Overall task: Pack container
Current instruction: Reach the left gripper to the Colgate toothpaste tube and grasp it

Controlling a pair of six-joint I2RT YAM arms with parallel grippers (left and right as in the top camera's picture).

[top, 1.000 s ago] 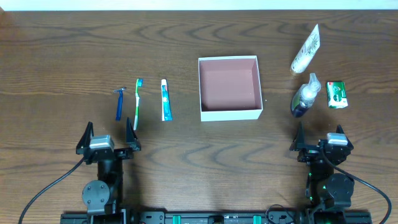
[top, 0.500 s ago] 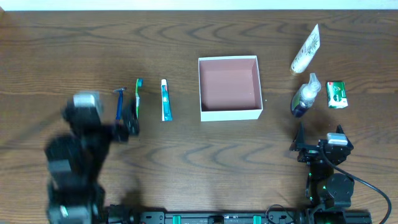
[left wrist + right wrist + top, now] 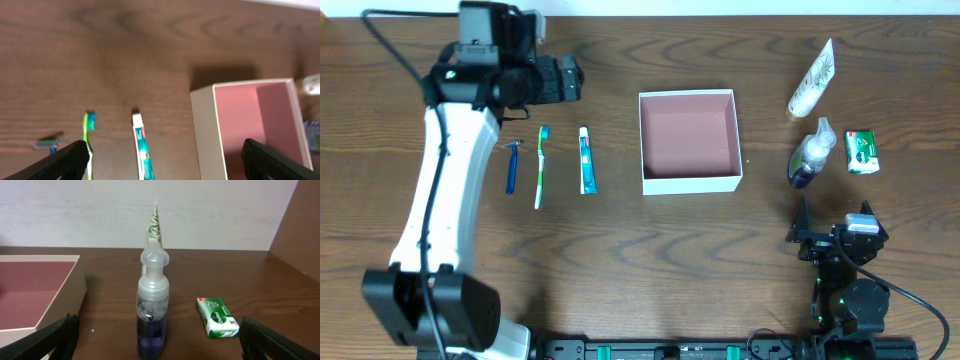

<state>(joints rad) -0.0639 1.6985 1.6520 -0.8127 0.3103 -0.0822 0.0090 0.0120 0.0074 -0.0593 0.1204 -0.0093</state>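
Container [image 3: 690, 183] is empty, nothing packed yet: toothpaste [image 3: 586, 160], bottle [image 3: 812, 155] and the rest lie outside it. Left gripper [image 3: 568, 80] hangs wide open and empty-handed, box toward its right finger. Right gripper [image 3: 832, 222] gapes empty too, box ahead-left.

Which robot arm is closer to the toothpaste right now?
Left. The left fingers hover just beyond the toothpaste; the right fingers sit far off, past the container.
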